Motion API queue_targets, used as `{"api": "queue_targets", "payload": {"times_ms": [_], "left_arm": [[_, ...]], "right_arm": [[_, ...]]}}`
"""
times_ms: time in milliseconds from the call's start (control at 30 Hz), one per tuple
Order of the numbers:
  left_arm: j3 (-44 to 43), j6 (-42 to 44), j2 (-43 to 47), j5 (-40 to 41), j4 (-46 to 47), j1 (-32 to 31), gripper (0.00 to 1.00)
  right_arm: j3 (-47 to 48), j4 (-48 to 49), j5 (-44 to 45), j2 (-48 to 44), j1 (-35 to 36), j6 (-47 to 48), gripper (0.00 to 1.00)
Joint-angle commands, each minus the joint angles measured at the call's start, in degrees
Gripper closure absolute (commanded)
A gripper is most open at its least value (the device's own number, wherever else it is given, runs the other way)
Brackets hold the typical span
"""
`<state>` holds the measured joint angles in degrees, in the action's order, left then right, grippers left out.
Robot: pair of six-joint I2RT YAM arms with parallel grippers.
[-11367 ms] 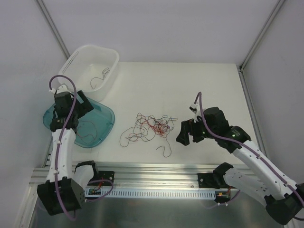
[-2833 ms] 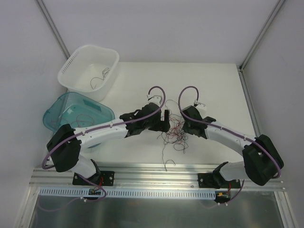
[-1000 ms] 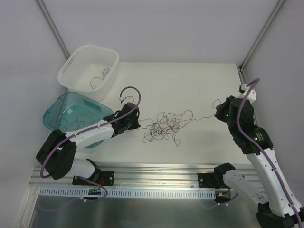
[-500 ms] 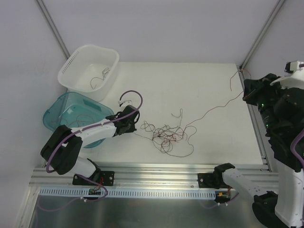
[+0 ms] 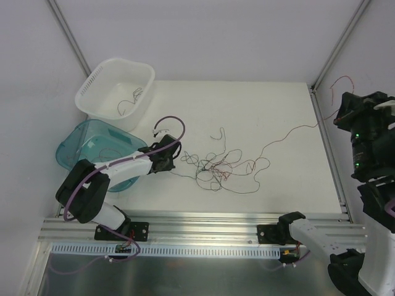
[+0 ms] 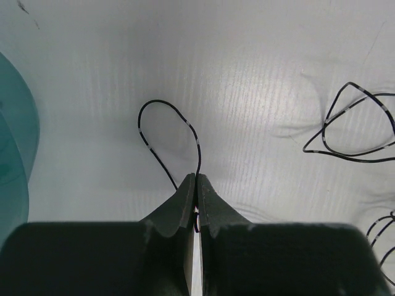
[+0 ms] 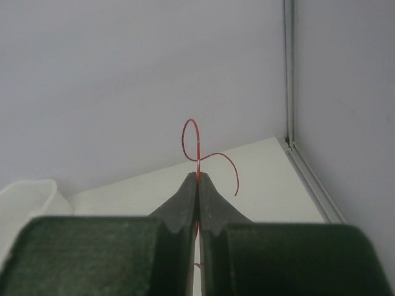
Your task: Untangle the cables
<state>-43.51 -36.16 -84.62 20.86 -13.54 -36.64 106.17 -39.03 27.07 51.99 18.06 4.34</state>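
Now the left hand [image 6: 195, 179] pinches a black cable [image 6: 140, 123]; the right hand [image 7: 197, 177] pinches a red cable [image 7: 198, 163].

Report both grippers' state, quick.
Left gripper: closed, jaws pinching a black cable.
Right gripper: closed, jaws pinching a red cable.

Thin red and black cables [image 5: 216, 171], loose curly tangle lying at centre, one red strand [image 5: 290, 131] running slack rightward
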Motion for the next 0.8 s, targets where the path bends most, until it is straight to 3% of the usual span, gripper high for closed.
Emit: {"api": "queue_targets", "payload": {"times_ms": [0, 167, 267, 300, 333, 467, 633, 767], "left_arm": [[-2.54, 2.67, 3.84, -1.08, -1.84, 0.08, 1.00], [-4.74, 6.19, 11.83, -2.93, -2.54, -2.11, 1.00], [-7.11, 8.03, 15.43, -5.13, -3.77, -3.34, 1.00], [-8.34, 8.56, 16.41, -5.57, -4.12, -3.70, 1.00], [-8.96, 9.61, 17.98, -5.83, -4.47, -4.57, 1.00], [-11.68, 11.99, 21.42, -9.07, -5.00, -5.37, 1.00], [-13.97, 12.34, 23.53, -11.90, -5.44, -5.54, 1.00], [-14.59, 11.91, 23.80, -12.77, -5.80, -5.98, 1.00]], "right_arm": [[-7.80, -2.87, 2.38, 1.28, -0.31, -0.98, 0.99], [-35.73, -3.69, 2.11, -2.32, -1.01, -9.95, 0.98], [-46.18, -4.82, 0.80, -2.51, -1.80, -14.09, 0.80], [-47.62, -5.35, -0.08, -2.16, -1.80, -14.70, 0.63], [-48.85, -5.62, -3.13, -1.11, -1.80, -14.62, 0.56], [-54.12, -0.91, -16.31, -1.27, -0.49, -11.38, 0.38], [-58.35, 11.92, -36.00, -0.31, 9.58, -6.99, 0.35], [-59.67, 20.54, -40.07, 6.44, 19.10, -5.66, 0.37]]}}
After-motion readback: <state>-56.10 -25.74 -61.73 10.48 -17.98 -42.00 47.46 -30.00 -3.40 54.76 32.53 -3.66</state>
